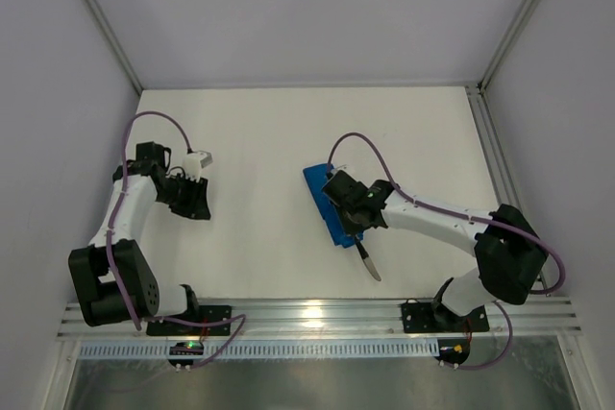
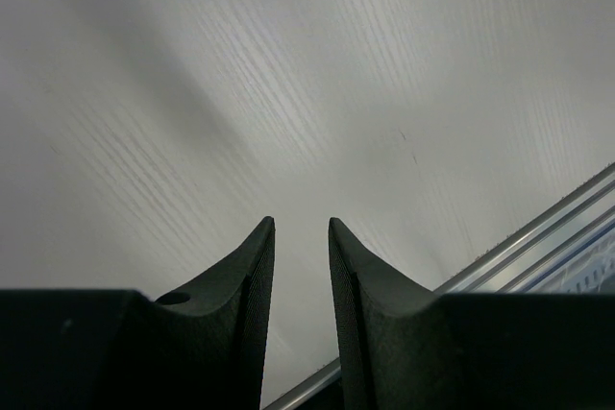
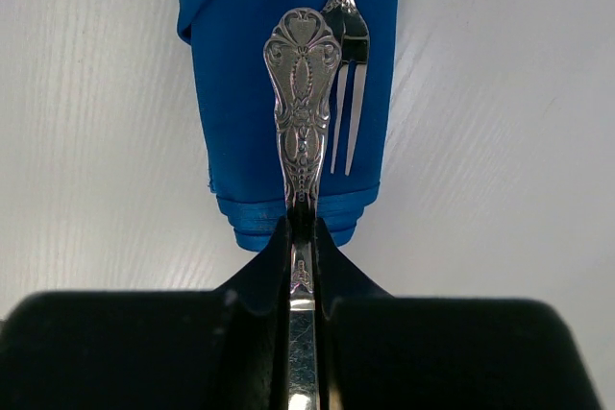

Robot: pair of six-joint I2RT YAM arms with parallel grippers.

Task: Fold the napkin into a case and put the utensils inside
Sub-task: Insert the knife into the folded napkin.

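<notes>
Clamping the knife (image 3: 303,93), right tool (image 3: 302,229); wrist view alone shows fork (image 3: 348,74) on case (image 3: 240,93).

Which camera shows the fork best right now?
Right wrist: the fork lies on the case, tines toward the camera, beside the knife in the right gripper. Top view: gripper hides it. Left wrist: only table.
</notes>
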